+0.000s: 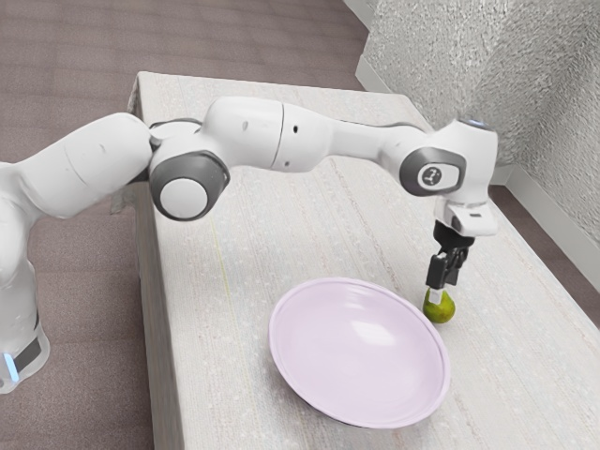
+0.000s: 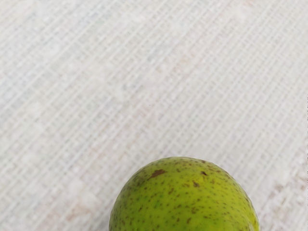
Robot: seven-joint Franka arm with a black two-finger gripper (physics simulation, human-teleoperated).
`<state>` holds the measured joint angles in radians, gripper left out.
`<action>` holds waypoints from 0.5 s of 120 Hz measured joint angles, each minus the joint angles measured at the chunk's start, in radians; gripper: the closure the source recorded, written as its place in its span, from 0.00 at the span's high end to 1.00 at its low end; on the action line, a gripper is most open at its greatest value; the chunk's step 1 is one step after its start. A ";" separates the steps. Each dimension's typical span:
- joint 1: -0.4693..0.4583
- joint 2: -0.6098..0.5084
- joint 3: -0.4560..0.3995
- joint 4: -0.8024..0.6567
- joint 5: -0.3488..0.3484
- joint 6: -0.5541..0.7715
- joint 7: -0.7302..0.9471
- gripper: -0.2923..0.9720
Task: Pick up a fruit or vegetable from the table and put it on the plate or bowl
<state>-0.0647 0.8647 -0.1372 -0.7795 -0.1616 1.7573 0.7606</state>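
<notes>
- And here we are at the pick: the gripper points straight down over the green fruit, its tip right at the crown of it.
- The fruit sits on the pale table, just beside the rim of the lilac bowl on the exterior view's right. It is close to the bowl, but not in it.
- From the wrist view, the fruit bulges up directly under the hand, green with brown freckles, and the woven table surface lies all round it.
- As for the pincer, whether it is released or clenched on the fruit I cannot tell. The exterior view has it dark and bunched against the fruit's top, too tight to read.
- The fruit looks grounded to me, with no gap showing beneath it, so I judge the lift not yet made.
- Done so far: the approach and the line-up over the fruit (a tidy one, dead centre).
- Left to do: secure the grip, raise the fruit, carry it the short hop toward the exterior view's left over the rim, then let go into the bowl, which has nothing in it.
- My call is somewhere near a third of the way.
</notes>
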 joint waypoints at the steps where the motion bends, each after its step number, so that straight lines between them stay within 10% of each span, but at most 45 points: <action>1: 0.000 0.000 0.000 -0.001 0.000 0.000 0.002 0.77; 60: 0.025 0.029 -0.055 -0.021 -0.025 0.042 0.084 0.77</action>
<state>-0.0397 0.8935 -0.1923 -0.8006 -0.1868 1.7991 0.8446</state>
